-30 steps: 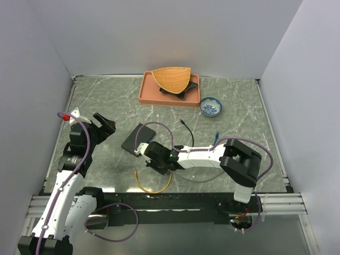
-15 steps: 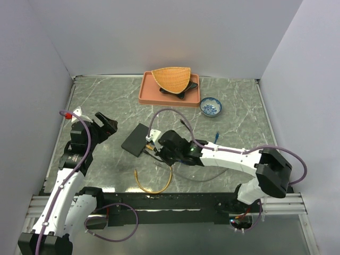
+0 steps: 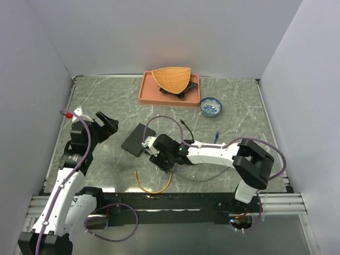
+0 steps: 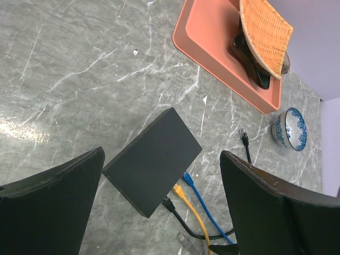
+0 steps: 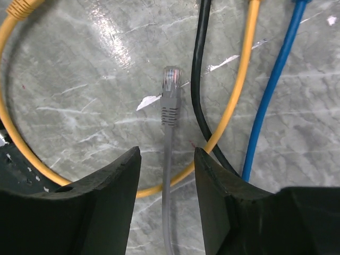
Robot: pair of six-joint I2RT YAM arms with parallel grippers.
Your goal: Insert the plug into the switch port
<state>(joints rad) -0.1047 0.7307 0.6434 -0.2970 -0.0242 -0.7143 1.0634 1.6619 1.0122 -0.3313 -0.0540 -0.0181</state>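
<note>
Right claw [image 5: 166, 156] stands apart, gripping nothing; I see the gray plug [image 5: 170, 85] lying on the desk [image 5: 95, 106] between its fingers, untouched. Left claw [image 4: 162, 159] gapes wide to the left of the switch [image 4: 154, 154], left of desk centre.

The switch [image 3: 139, 139] lies on the table [image 3: 239, 138], left of the middle. My left claw [image 3: 106, 125] hangs to its left, and my right claw [image 3: 162, 158] sits just off its near right corner. The plug [image 5: 170, 87] lies on the table ahead of my right fingers [image 5: 106, 202], touching neither, with three cables [image 5: 197, 79] along one side. Behind the switch, by the far edge, a tray [image 3: 149, 95] carries a dish [image 3: 180, 93] with a basket [image 3: 171, 78] on it. A bowl [image 3: 211, 107] sits right of the tray.
</note>
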